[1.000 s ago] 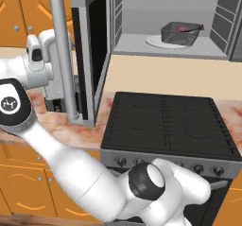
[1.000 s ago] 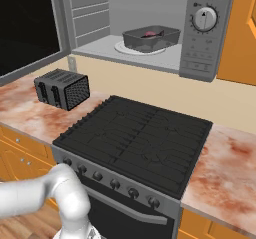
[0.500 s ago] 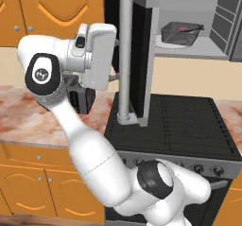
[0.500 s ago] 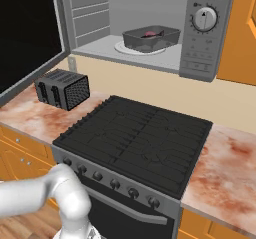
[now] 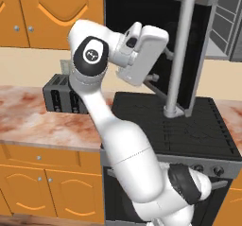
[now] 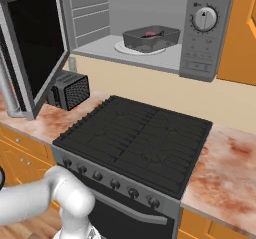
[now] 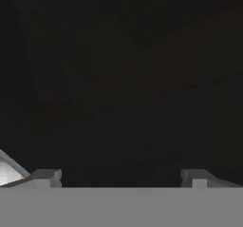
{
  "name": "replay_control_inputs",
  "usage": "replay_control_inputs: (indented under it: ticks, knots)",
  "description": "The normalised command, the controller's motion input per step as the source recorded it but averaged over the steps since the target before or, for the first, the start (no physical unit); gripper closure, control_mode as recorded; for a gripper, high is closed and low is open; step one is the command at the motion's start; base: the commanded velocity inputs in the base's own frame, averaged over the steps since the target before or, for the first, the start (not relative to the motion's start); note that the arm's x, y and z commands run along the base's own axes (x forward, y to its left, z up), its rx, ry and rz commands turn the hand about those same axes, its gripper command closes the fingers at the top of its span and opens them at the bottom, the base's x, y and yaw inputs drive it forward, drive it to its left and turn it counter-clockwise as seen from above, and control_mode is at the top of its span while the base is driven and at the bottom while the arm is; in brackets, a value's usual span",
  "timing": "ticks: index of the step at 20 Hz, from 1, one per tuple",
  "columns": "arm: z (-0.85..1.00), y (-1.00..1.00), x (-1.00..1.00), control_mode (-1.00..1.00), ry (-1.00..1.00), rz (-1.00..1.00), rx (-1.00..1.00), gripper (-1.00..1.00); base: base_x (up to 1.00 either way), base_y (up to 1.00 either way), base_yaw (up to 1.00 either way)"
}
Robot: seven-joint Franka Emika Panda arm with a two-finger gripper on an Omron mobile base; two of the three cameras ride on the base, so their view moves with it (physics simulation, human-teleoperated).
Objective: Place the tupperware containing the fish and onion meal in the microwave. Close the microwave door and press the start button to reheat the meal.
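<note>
The claw (image 7: 121, 176) faces the black glass of the microwave door (image 6: 37, 45) at close range; its two tips stand apart, gripping nothing. One door, half-open, carries one tubular handle (image 5: 177, 50). One microwave (image 6: 150, 25) holds one tupperware (image 6: 151, 37) on the turntable (image 6: 125, 48), with one fish and onion meal (image 6: 150, 33) inside. One toaster (image 6: 70, 89) stands on the counter (image 6: 220, 168). No legible writing.
</note>
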Motion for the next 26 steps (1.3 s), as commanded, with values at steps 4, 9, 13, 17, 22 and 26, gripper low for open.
replay_control_inputs:
  ticks: [4,9,13,17,22,26]
  knots:
    - [-0.11,-1.0,-0.01,-1.0,-0.27,0.0,0.03,-1.0,0.0,0.0,0.0]
    - [-0.01,-1.0,0.08,-1.0,-0.21,0.06,0.06,-1.0,0.0,0.0,0.0]
    - [0.0,-0.92,0.39,-1.0,-0.14,0.25,0.1,-1.0,0.0,0.0,0.0]
    - [-0.05,-0.7,0.57,-1.0,-0.15,0.44,0.11,-1.0,0.0,0.0,0.0]
    - [-0.08,-0.38,0.55,-1.0,-0.21,0.53,0.06,-1.0,0.0,0.0,0.0]
    - [-0.35,-0.04,0.52,-1.0,-0.3,0.58,0.0,-1.0,0.0,0.0,0.0]
